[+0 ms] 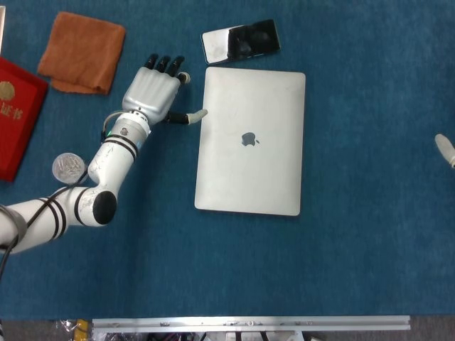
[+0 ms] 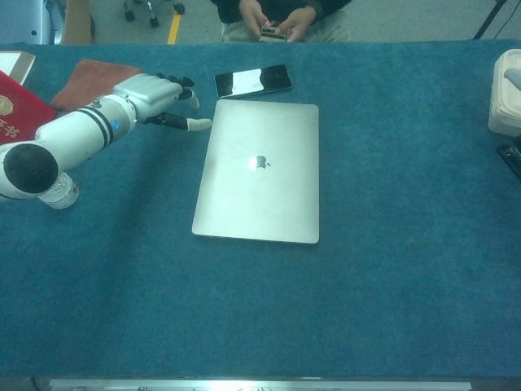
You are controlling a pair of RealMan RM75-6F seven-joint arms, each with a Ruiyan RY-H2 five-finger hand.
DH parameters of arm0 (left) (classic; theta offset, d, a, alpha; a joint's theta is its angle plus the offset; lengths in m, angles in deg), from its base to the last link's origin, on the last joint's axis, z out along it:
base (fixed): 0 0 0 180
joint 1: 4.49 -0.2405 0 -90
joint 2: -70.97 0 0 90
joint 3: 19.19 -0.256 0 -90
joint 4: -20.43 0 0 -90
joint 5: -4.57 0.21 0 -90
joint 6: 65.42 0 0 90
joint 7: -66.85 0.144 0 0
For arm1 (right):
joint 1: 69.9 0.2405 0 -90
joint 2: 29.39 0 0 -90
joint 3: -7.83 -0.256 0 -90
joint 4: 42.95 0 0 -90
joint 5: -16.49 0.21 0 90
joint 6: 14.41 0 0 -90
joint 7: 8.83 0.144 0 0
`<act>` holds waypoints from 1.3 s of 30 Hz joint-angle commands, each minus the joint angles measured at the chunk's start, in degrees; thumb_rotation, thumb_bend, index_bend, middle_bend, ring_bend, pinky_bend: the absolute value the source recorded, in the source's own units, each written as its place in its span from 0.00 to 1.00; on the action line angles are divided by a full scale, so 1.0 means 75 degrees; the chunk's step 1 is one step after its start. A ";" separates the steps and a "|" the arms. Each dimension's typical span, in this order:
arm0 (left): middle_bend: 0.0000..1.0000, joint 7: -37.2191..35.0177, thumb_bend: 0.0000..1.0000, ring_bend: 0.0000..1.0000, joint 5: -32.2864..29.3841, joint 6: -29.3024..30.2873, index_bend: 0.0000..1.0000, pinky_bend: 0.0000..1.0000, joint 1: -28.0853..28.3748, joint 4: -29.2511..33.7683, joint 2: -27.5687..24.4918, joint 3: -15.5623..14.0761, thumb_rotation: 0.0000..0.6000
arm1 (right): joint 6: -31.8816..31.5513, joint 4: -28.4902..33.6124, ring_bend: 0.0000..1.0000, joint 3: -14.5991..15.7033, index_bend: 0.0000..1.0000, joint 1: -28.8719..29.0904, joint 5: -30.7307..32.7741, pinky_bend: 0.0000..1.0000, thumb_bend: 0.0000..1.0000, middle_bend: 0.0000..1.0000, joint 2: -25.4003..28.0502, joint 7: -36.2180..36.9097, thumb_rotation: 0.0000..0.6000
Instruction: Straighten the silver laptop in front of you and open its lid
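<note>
My left hand (image 1: 151, 92) hovers just off the left edge of the silver laptop (image 1: 251, 141), up near its far left corner. The fingers are spread apart and it holds nothing; the thumb sticks out toward the laptop, its tip right at the left edge, though I cannot tell whether it actually touches. In the chest view the same hand (image 2: 151, 94) sits low over the blue surface (image 2: 407, 269), palm down, thumb pointing at the lid.

The laptop lies closed and flat near the middle of the surface, its lid logo facing up, its sides running roughly square with the surface edges. A black phone (image 1: 240, 40) lies just beyond its far edge, slightly tilted, close to it without overlapping it.

Toward the far left corner of the surface lies a folded orange cloth (image 1: 82, 52), and a red booklet (image 1: 15, 117) rests against the left edge. A small round clear container (image 1: 69, 168) stands beside my left forearm.

My right hand (image 1: 446, 148) shows only as a pale sliver at the right edge of the head view; I cannot tell how it is set.
</note>
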 commanded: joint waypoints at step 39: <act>0.00 0.0301 0.14 0.00 0.0178 0.0374 0.19 0.00 0.0140 0.1332 0.0150 -0.0123 0.07 | -0.0190 -0.0061 0.02 -0.0108 0.01 -0.0077 -0.0024 0.09 0.22 0.18 0.0088 0.0238 1.00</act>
